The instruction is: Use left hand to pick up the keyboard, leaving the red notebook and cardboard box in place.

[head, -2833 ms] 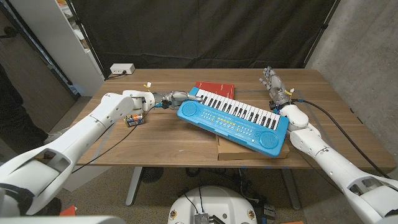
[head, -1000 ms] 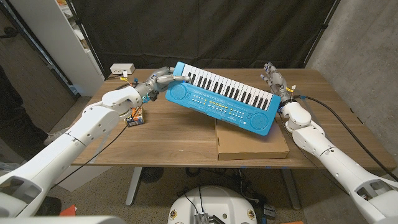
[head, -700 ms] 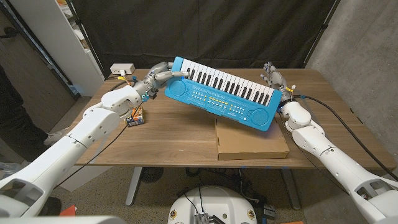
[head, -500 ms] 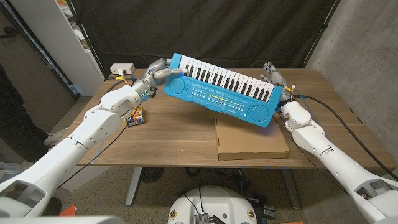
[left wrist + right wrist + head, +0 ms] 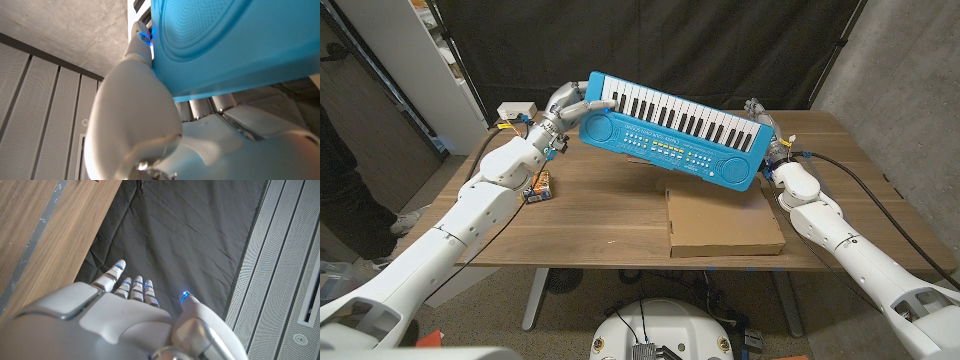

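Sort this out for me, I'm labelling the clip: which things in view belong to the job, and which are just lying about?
Job:
- blue toy keyboard with black and white keys, held up off the table
- left hand, gripping its end
- flat brown cardboard box, lying on the table

Lying about:
- small pack of batteries
- white power strip
- right hand, holding nothing

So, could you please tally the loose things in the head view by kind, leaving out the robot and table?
Keyboard: 1
Cardboard box: 1
Small battery pack: 1
White box: 1
Total: 4
The red notebook cannot be seen now.
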Robot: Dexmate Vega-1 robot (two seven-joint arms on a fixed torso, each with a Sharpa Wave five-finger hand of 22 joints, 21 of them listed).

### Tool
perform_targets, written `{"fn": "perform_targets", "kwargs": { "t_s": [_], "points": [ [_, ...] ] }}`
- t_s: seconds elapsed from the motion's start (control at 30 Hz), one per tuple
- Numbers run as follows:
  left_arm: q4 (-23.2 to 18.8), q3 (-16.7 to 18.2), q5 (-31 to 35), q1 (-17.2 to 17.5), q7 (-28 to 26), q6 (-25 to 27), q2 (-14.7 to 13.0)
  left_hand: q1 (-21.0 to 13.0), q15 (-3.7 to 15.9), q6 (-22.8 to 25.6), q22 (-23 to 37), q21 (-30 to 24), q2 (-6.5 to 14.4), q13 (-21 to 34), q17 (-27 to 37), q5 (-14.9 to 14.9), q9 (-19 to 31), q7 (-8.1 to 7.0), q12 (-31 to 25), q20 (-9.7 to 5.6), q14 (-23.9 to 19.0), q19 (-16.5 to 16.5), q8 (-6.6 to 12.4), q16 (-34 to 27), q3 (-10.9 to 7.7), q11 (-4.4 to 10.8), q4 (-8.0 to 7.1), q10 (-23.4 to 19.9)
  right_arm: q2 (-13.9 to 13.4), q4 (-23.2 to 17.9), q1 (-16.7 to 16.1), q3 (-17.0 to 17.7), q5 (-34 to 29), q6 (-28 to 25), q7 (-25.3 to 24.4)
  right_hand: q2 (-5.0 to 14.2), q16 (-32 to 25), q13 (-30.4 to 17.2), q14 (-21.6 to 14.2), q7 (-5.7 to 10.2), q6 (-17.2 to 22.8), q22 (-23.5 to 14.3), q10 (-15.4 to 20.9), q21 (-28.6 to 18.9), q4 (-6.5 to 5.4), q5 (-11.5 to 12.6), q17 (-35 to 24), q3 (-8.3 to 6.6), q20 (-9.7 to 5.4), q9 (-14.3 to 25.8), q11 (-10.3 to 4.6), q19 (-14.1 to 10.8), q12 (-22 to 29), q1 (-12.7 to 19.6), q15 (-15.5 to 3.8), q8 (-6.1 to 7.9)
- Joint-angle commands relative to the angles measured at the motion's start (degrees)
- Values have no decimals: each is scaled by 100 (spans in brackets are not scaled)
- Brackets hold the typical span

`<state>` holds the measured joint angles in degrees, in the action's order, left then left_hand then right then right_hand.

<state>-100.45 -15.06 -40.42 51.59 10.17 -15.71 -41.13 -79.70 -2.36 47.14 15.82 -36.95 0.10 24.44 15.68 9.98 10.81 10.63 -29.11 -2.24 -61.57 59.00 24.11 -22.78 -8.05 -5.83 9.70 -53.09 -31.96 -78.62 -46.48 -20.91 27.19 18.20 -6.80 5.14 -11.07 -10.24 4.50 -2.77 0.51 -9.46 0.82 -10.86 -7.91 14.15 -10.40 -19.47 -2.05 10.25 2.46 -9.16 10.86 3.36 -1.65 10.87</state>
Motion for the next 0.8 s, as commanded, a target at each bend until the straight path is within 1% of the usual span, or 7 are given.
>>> {"fn": "perform_targets", "kwargs": {
  "t_s": [0.03,0.33,0.63,0.8],
  "points": [
    [186,128,129,139,-34,-945,340,-457,1416,1551,36,-73,537,23,215,35,20,-417,11,-727,-1349,670,25,-15,-169,762,-145,-773,-1,-37,1,-16,-33,-10,-6,149,18,-33,-29,-6,53,-21,21,2,45,46,0,-15,-235,22,10,-40,1,78,-14,1],
    [265,200,77,229,-28,-1461,590,-431,1405,1567,40,-128,536,43,224,40,16,-408,39,-715,-1338,618,-1,-2,-167,771,-155,-778,-21,-116,-48,-11,-38,-17,-18,149,18,-33,-30,-9,54,-21,21,3,46,46,0,-16,-231,22,21,-38,1,79,-9,1],
    [229,273,322,349,-243,-1883,757,-423,1407,1582,43,-185,533,53,233,45,13,-414,69,-714,-1338,576,-28,7,-170,770,-153,-788,-79,-274,-158,20,-34,-49,-54,145,18,-33,-31,-9,55,-20,22,3,47,47,0,-16,-229,22,27,-39,1,79,-8,1],
    [211,319,462,409,-357,-2088,827,-423,1410,1585,43,-211,527,57,235,47,12,-428,86,-717,-1337,558,-41,13,-171,800,-149,-785,-104,-365,-207,30,-49,-66,-80,142,19,-33,-31,-9,56,-20,24,3,48,47,0,-15,-229,22,22,-38,1,79,-7,1]
  ]
}}
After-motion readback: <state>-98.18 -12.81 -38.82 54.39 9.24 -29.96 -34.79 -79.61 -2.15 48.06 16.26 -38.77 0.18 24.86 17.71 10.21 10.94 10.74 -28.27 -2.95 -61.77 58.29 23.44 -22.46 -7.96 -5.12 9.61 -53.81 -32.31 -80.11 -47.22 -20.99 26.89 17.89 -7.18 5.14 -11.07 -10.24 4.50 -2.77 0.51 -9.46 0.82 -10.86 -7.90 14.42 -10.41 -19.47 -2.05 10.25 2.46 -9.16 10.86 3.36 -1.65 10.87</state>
